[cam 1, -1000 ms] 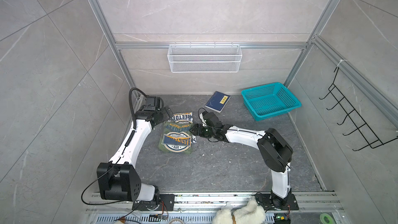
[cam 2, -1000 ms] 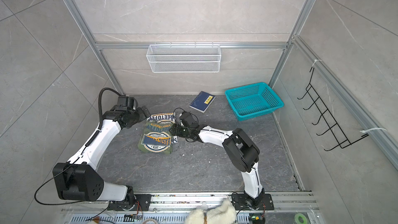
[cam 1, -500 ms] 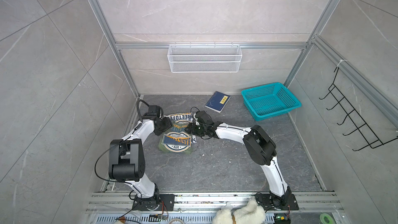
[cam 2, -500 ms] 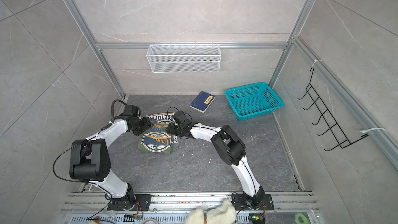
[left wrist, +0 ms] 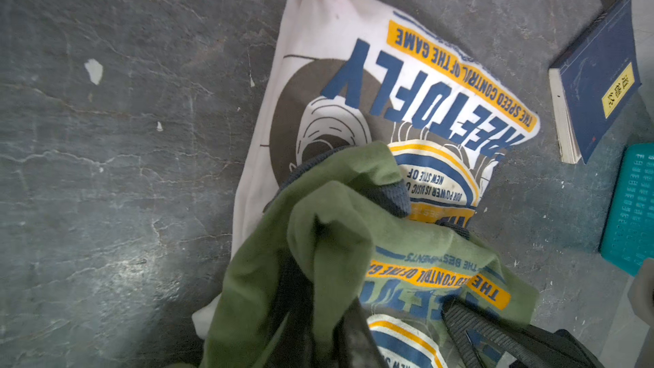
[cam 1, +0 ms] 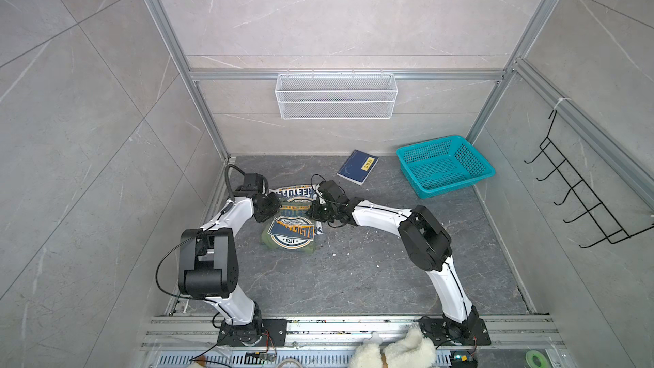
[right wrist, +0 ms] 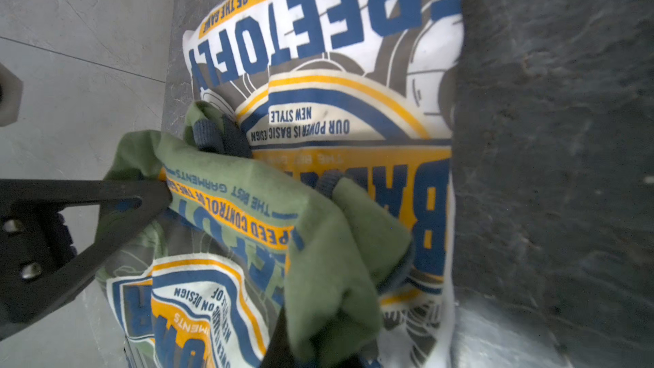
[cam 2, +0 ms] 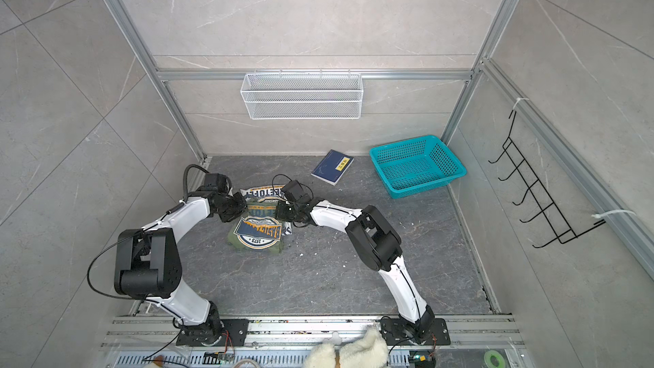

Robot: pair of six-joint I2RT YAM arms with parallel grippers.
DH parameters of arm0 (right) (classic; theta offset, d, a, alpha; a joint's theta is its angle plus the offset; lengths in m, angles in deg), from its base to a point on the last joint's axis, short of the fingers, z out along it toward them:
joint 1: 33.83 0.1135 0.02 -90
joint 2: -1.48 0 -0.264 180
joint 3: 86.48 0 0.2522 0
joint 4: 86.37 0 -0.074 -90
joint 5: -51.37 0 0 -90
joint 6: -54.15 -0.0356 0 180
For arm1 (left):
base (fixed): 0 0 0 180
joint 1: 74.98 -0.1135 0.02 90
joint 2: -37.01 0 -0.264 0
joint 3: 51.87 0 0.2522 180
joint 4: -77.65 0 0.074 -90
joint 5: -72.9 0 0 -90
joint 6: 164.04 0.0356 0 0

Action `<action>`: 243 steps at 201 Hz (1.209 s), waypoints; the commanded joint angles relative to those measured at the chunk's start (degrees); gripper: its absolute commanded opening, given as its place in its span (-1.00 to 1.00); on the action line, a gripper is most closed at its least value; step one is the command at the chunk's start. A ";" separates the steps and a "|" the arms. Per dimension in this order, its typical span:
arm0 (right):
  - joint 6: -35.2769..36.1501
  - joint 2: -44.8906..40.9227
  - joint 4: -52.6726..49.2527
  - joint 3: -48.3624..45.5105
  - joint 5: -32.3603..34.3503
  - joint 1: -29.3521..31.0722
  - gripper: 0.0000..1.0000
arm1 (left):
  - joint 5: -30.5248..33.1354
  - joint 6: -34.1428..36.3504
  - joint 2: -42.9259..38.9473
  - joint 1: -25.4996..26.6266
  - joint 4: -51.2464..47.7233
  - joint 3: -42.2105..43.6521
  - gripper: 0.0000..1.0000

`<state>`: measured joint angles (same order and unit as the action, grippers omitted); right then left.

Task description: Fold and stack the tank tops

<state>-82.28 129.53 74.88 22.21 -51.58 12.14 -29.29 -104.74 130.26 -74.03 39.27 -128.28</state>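
Observation:
The white tank top (cam 1: 293, 192) (cam 2: 260, 192) lies flat on the dark floor near the left wall. The olive green tank top (cam 1: 288, 238) (cam 2: 258, 233) lies over its near part, round badge print up. My left gripper (cam 1: 274, 205) (cam 2: 242, 207) is shut on the green top's far left corner. My right gripper (cam 1: 313, 211) (cam 2: 279, 211) is shut on its far right corner. In the left wrist view green cloth (left wrist: 329, 214) bunches in my left gripper (left wrist: 325, 331) above the white top (left wrist: 318, 47). The right wrist view shows green cloth (right wrist: 336, 260) pinched in my right gripper (right wrist: 318, 348).
A navy book (cam 1: 357, 171) lies behind the tops. A teal basket (cam 1: 444, 166) stands at the back right. A white wire basket (cam 1: 336, 95) hangs on the back wall and a black hook rack (cam 1: 580, 200) on the right wall. A fluffy plush (cam 1: 396, 352) lies beyond the front rail.
Both grippers were open a second ago. They have come in onto the green top's far edge from either side and closed on the cloth, lifting it into bunches.

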 commanded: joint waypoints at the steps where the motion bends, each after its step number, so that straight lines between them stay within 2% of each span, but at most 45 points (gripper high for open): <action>1: 1.94 -5.06 -1.45 1.73 0.55 0.65 -1.00 | -0.05 -1.33 -6.05 -0.68 1.25 -0.02 -0.86; 34: 2.78 -6.41 -2.59 3.90 0.51 0.69 -1.00 | 0.66 -2.17 -10.51 -0.84 0.91 -1.20 -0.88; 97: 5.72 -3.93 -9.54 14.98 2.78 -0.04 -1.00 | -1.44 -4.41 -9.47 -1.57 0.13 -5.65 -0.88; 166: 5.91 3.00 -13.79 22.40 2.79 -1.78 -1.00 | -2.37 -6.48 0.25 -1.83 0.59 -8.39 -0.80; 243: 7.08 11.02 -15.13 28.89 4.05 -4.13 -1.00 | 1.17 -1.32 10.76 -1.84 1.29 -15.22 -0.70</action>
<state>-76.90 137.51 60.76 46.63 -48.83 8.75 -30.23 -109.00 138.37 -75.38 38.90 -139.78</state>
